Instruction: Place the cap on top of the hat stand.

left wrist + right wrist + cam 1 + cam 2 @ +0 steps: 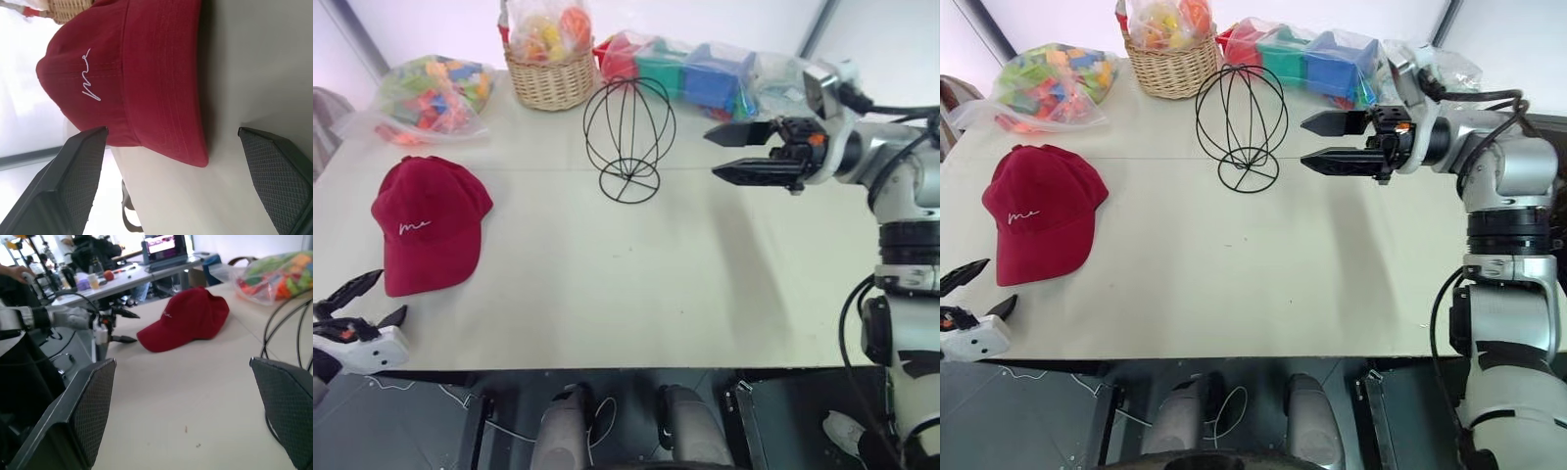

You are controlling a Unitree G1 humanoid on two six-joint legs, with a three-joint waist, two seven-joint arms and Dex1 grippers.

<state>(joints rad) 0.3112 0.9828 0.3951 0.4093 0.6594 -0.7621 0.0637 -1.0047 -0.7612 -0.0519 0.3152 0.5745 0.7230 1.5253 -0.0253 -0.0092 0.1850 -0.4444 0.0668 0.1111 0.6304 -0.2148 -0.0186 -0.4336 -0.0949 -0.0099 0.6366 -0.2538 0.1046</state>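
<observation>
- On the pale surface (636,294), toward the robot's left, the cap (429,223) lies flat, brim toward the near edge, untouched by either arm.
- Farther back, near the middle, the hat stand (628,137) stands upright and bare, well apart from the cap; a wicker basket (549,78) and bags of coloured blocks (431,93) sit behind it.
- At the near left edge, the left gripper (367,302) hovers just short of the brim, jaws wide apart and empty; its wrist view frames the brim between the two black pads.
- To the right of the stand, the right gripper (734,152) is raised above the surface, pointing toward the stand, jaws apart and holding nothing.
- Step in hand, as judged: the approach to the cap; pick-up has not begun.
- The next move probably calls for the left jaws to advance over the brim edge, close on it, then lift and carry the cap across to the stand's crown.
- Writing: small white cursive embroidery on the cap's front, seemingly "me"; no other label is legible.
</observation>
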